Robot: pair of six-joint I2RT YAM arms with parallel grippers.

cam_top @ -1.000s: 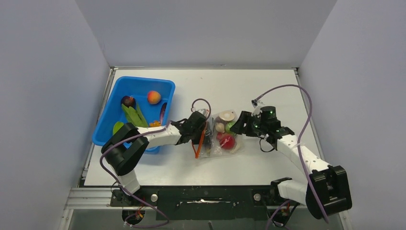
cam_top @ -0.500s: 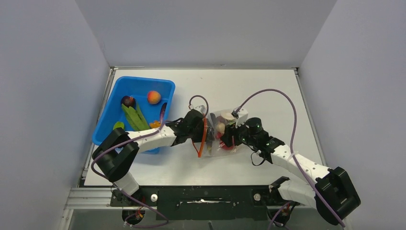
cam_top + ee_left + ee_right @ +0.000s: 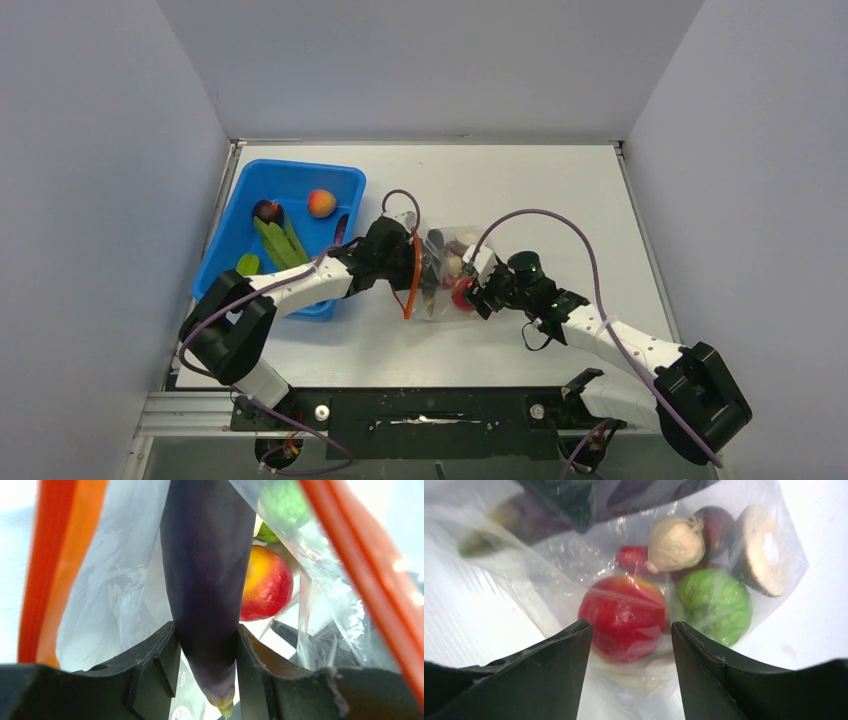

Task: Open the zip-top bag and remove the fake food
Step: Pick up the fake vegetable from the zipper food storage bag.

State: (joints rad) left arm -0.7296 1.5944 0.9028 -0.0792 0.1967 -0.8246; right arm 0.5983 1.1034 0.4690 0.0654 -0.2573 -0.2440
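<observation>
The zip-top bag [image 3: 447, 246] lies mid-table with its orange-red zipper strip [image 3: 412, 285] pulled open. My left gripper [image 3: 418, 268] reaches into the bag mouth. In the left wrist view it [image 3: 205, 640] is shut on a dark purple piece [image 3: 207, 570], with the strip [image 3: 47, 565] on either side and the red fruit [image 3: 267, 582] and green ball [image 3: 282, 502] behind. My right gripper [image 3: 472, 292] is open at the bag's closed end. In its wrist view the gripper [image 3: 629, 637] straddles the red fruit [image 3: 624, 615] through the plastic, beside the green bumpy ball [image 3: 714, 605], a white piece [image 3: 674, 542] and a brownish slice [image 3: 761, 552].
A blue bin [image 3: 222, 262] stands at the left with long green pods [image 3: 280, 243], an orange-pink peach [image 3: 321, 203] and a dark piece [image 3: 266, 211]. Purple cables loop over both arms. Grey walls close the table's sides and back.
My right gripper has swung left and down to the bag's end, over the red fruit. My left gripper has shifted up with the bag mouth; the bag bunched leftward.
</observation>
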